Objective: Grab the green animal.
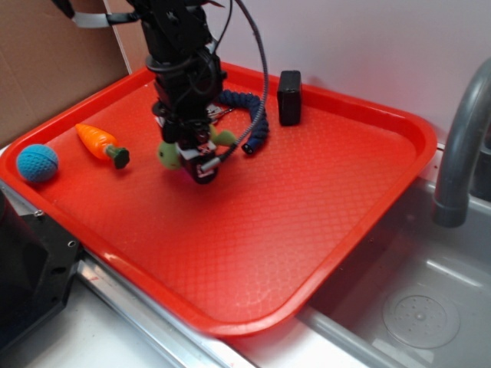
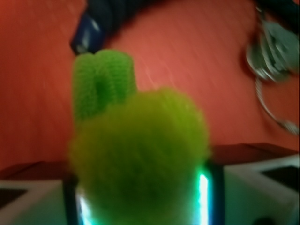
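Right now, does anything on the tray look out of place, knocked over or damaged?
Nothing stands out. The green animal sits between the fingers of the hand, intact. The carrot toy and the blue ball lie apart near the red tray's left edge, undisturbed.

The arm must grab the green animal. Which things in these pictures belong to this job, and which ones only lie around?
Belong to the job:
- green plush turtle, held between the fingers
- gripper, shut on it

Only lying around:
- orange carrot toy
- teal crocheted ball
- dark blue coiled cord
- black box
- red tray
- grey faucet
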You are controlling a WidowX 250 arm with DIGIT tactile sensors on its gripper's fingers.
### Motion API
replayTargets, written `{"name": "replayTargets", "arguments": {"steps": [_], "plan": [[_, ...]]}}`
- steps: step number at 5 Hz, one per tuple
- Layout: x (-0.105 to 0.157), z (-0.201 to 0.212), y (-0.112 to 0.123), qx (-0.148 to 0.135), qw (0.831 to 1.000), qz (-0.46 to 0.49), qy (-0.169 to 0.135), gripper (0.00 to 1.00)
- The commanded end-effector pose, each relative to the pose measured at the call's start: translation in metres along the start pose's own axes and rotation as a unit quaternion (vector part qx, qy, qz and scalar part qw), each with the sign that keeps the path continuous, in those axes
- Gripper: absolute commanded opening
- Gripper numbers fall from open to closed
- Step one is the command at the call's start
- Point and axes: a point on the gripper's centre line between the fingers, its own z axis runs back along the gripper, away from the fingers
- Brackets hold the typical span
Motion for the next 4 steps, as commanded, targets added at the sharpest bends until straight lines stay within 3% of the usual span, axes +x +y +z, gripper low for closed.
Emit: {"name": "replayTargets", "arguments": {"steps": [1,2,3,4], "plan": [[-0.044,0.102,0.051,0.001,0.989,0.147,-0.020,0.00],[-0.074,0.150,0.054,0.022,0.977,0.204,-0.059,0.00],[-0.083,0.199,0.054,0.012,0.977,0.198,-0.081,0.00],[-0.080,0.190,0.051,0.020,0.979,0.193,-0.065,0.00]]}}
